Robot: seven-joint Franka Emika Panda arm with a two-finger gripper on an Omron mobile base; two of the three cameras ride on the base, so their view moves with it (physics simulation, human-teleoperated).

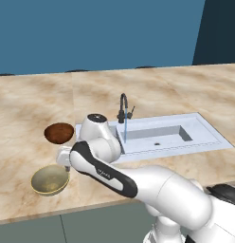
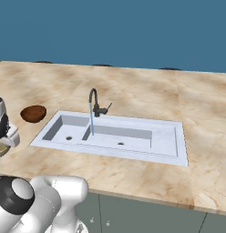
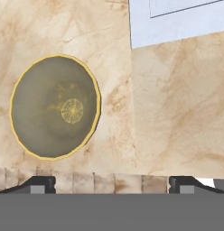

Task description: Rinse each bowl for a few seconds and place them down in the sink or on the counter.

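The pale olive-gold bowl [image 1: 49, 179] [image 3: 55, 107] sits upright on the counter [image 1: 162, 90] near its front edge, left of the sink [image 1: 204, 135]. Behind it on the counter rests the dark reddish-brown bowl [image 1: 59, 133] [image 2: 33, 113]. My gripper [image 3: 111, 184] hovers over bare counter just right of the gold bowl, between it and the sink rim [image 3: 177, 22]. It is open, its tips wide apart and holding nothing. A thin blue stream of water [image 1: 125, 128] runs from the dark faucet [image 1: 123, 107] into the sink.
The white two-basin sink [image 2: 169, 141] lies in the middle of the counter, its faucet [image 2: 93, 102] at the back rim. My own arm crosses low over the counter between the bowls and the sink. Grey-green cabinet fronts run below the counter edge.
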